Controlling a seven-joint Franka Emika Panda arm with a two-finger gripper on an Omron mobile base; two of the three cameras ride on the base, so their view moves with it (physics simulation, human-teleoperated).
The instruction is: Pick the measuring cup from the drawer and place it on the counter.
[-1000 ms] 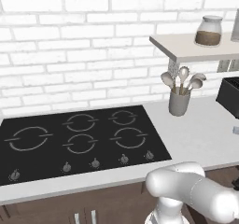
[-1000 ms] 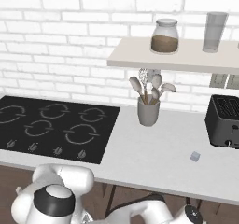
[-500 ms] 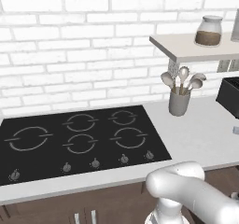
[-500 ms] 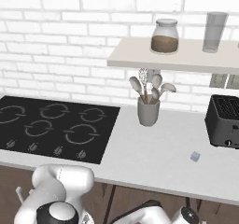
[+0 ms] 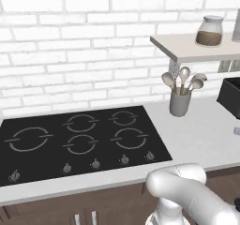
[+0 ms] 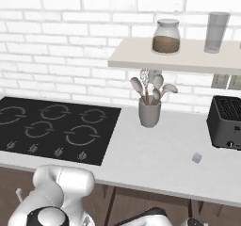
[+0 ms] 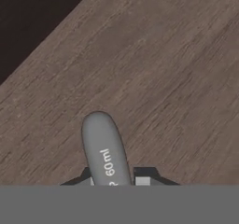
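Observation:
In the hand view the measuring cup's grey metal handle (image 7: 105, 153), marked "60 ml", rises from between my gripper's (image 7: 114, 180) dark fingertips, which sit tight on both sides of it. Its bowl is hidden below the frame. Behind it lies the drawer's brown wood-grain floor (image 7: 163, 78), with a dark area at the upper left. The pale counter (image 5: 206, 135) (image 6: 155, 154) runs to the right of the cooktop, and my white arm bends down below its front edge.
A black cooktop (image 5: 79, 139) fills the counter's left. A grey holder of spoons (image 5: 180, 102) (image 6: 149, 112) stands near the wall under a pale shelf (image 6: 179, 60). A black toaster (image 6: 228, 121) and a small grey cube (image 6: 197, 158) sit at the right.
My arm's elbow has shifted a little below the counter edge. Nothing on the counter has moved.

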